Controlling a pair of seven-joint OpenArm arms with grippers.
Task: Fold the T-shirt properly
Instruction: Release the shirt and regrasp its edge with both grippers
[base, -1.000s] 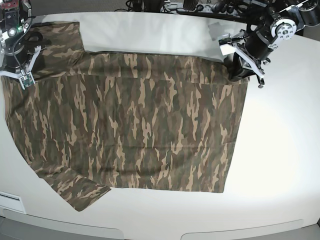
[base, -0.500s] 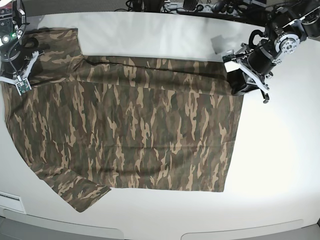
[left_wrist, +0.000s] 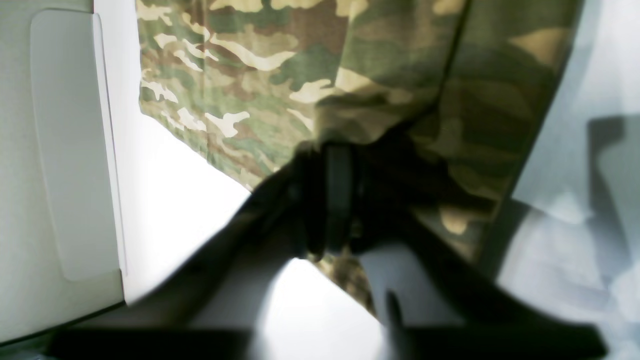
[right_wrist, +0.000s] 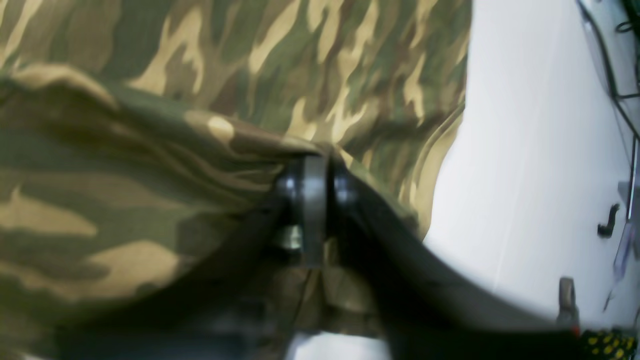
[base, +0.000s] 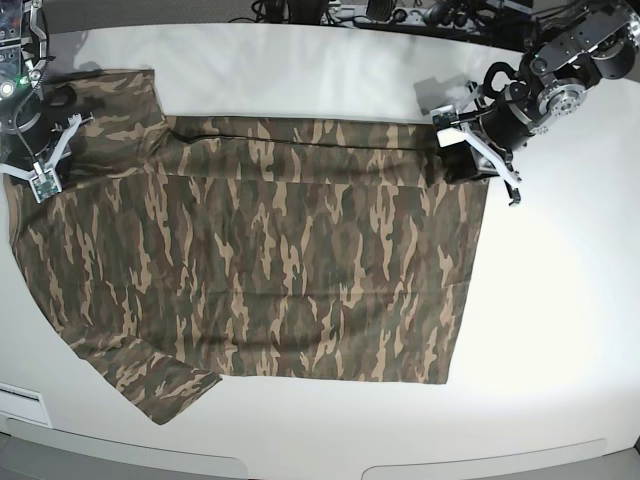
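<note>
**Both grippers pinched on the shirt's far edge**

Left gripper (left_wrist: 337, 200) has its fingertips together on a fold of the T-shirt (base: 270, 250) at the hem corner; your right gripper (right_wrist: 312, 200) likewise clamps cloth at the shoulder. You have the shirt's far part held up over the white table (base: 560, 320), camouflage cloth folding over, with bare tabletop beyond the hem and along the near edge.

Base view looks straight down from overhead — both wrist views sit close above the T-shirt (base: 270, 250).
</note>
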